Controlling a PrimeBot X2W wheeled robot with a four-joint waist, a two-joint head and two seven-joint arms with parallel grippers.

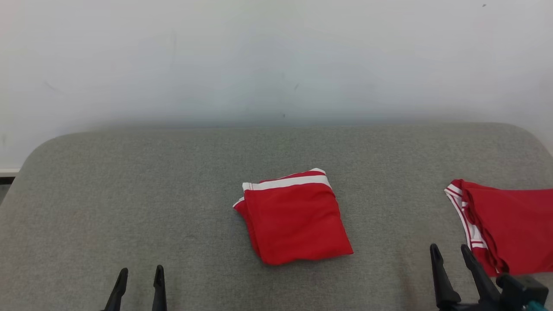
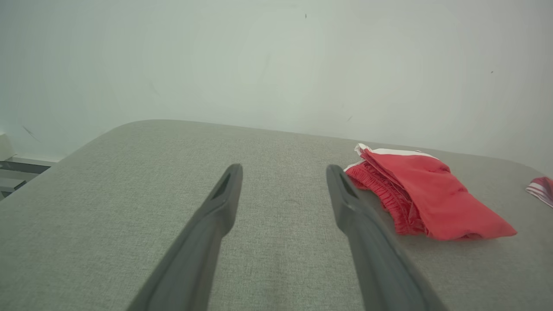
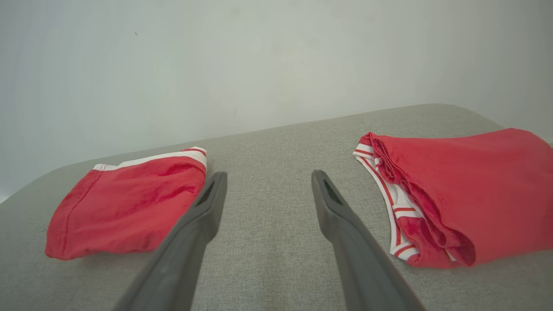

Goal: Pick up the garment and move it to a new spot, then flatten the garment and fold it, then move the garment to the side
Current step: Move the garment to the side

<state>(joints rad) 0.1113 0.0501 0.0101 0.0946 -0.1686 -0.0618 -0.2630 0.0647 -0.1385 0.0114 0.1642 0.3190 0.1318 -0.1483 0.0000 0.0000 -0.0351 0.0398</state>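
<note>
A folded red garment [image 1: 296,218] with a white band lies in the middle of the grey padded surface [image 1: 173,185]; it also shows as the garment [image 2: 425,194] right of my left fingers and the garment [image 3: 125,205] left of my right fingers. My left gripper [image 1: 140,274] stands open at the lower left, empty, well apart from it; in its own wrist view the left gripper [image 2: 284,170] spans bare fabric. My right gripper [image 1: 449,250] is open and empty at the lower right, seen as the right gripper [image 3: 268,178] between the two red pieces.
A second folded red piece with white-and-red trim [image 1: 505,224] lies at the right edge, close beside my right fingers; it shows again as the second piece [image 3: 453,194]. A pale wall [image 1: 276,60] rises behind the surface. The surface's left corner rounds off near a floor strip [image 2: 17,168].
</note>
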